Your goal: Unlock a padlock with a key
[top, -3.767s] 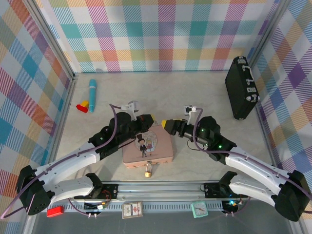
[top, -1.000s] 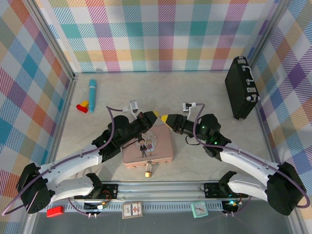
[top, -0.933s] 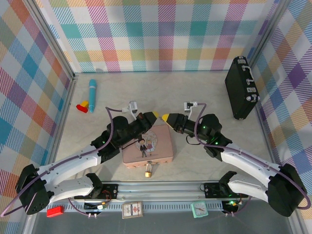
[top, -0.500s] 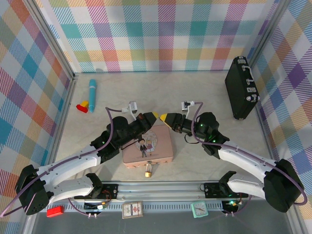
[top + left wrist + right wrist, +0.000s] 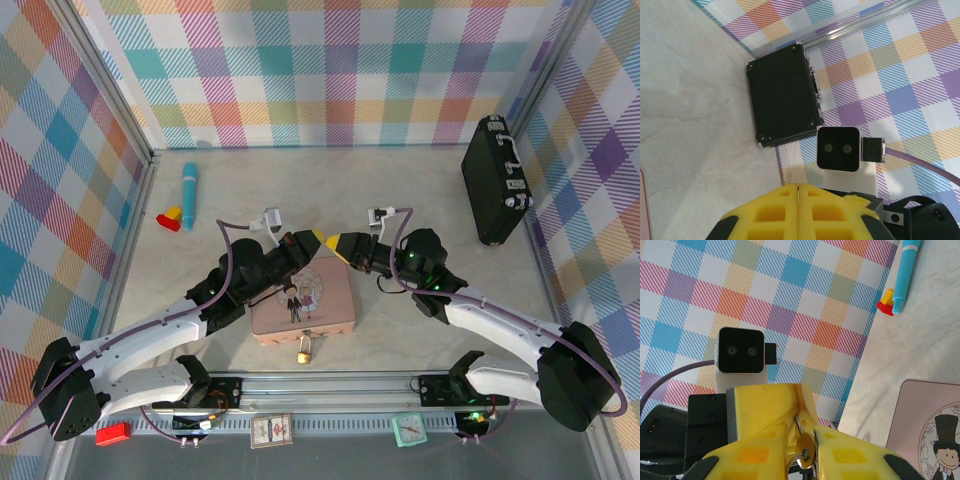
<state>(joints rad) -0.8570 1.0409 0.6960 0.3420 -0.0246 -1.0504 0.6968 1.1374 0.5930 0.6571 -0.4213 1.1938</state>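
Pink tin [image 5: 338,312] shut — brass padlock [image 5: 303,349] touching its near edge.

Twin white-and-black arms tipped with yellow fingers [image 5: 770,215]
Left arm [image 5: 150,335] and right arm [image 5: 500,325], lower frame: white links, black joint housings, a purple cable [image 5: 228,250] along each, green lights [image 5: 411,262] on the right; a white-cased camera [image 5: 838,148] behind the fingers.

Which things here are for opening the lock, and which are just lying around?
For the job: padlock, key, pink tin with the padlock at its front edge.
Just lying about: black case, blue pen, small red-and-yellow piece, teal clock.
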